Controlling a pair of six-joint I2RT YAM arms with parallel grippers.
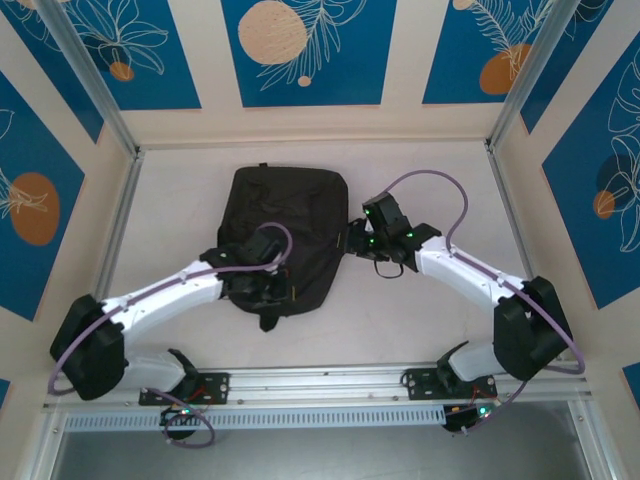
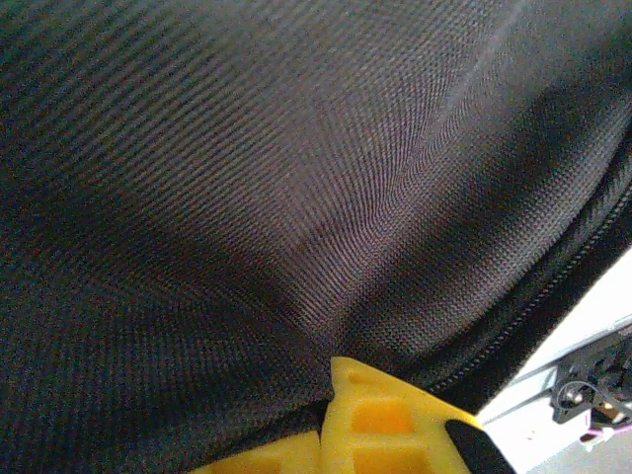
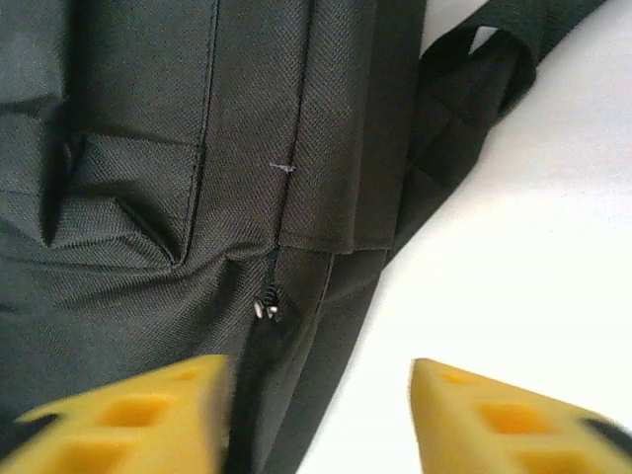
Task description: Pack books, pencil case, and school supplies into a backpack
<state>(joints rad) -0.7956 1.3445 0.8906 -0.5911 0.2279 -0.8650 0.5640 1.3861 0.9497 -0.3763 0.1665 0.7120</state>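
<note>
Worktop (image 1: 420,320), pale and flat, is carrying the backpack (image 1: 300,215), which is lying flat on it as a wide black shape with no other task item showing around it. Reaching in from the backpack's near-left side, the left arm (image 1: 170,300) is lying across the bag's near-left corner, and the left gripper (image 1: 262,285) is sitting on the fabric there. From the left wrist, the left gripper (image 2: 324,415) is showing yellow jaws clenched together, and the woven cloth of the backpack (image 2: 247,178) is gathering into creases that run down to their tips, so the jaws are pinching the bag's fabric just beside a zip line (image 2: 553,296) curving along the bag's edge. Coming in from the backpack's right side, the right arm (image 1: 470,275) is bending toward the bag's right edge, with the right gripper (image 1: 358,240) hovering at that edge. From the right wrist, the right gripper (image 3: 321,395) is holding its yellow jaws released and well apart, grasping nothing: one is hanging over the backpack (image 3: 128,267), the other over bare worktop (image 3: 513,247) beside it. A black strap (image 3: 464,99) is trailing off the bag's side onto the worktop. A small metal zip slider (image 3: 269,311) is sitting in the bag's side seam, near the jaw over the bag.
</note>
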